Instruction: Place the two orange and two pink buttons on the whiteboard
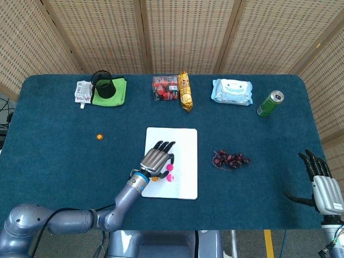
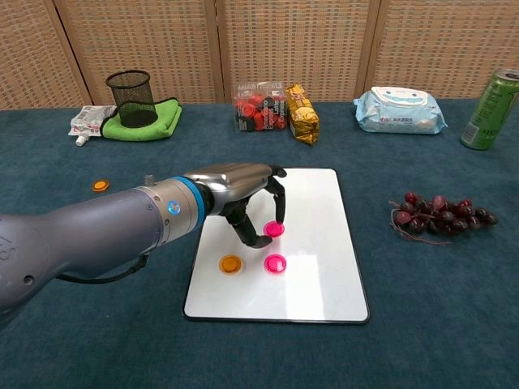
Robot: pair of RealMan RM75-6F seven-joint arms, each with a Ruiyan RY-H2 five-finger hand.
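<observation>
Grey arm, blue wrist ring; silver left hand (image 2: 239, 194), black fingers (image 2: 278, 204).

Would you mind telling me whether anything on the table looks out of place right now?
One orange button lies alone on the blue cloth, far left of the whiteboard, while the others are there. The left hand holds a pink button over the board. Nothing looks spilled or damaged.

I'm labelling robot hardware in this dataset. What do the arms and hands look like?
The left arm is smooth silver-grey metal with a bright blue ring at the wrist and a black cable along it. The left hand has a silver back and black fingers. The right hand, at the head view's edge, has a pale grey ribbed back and black fingers.
</observation>
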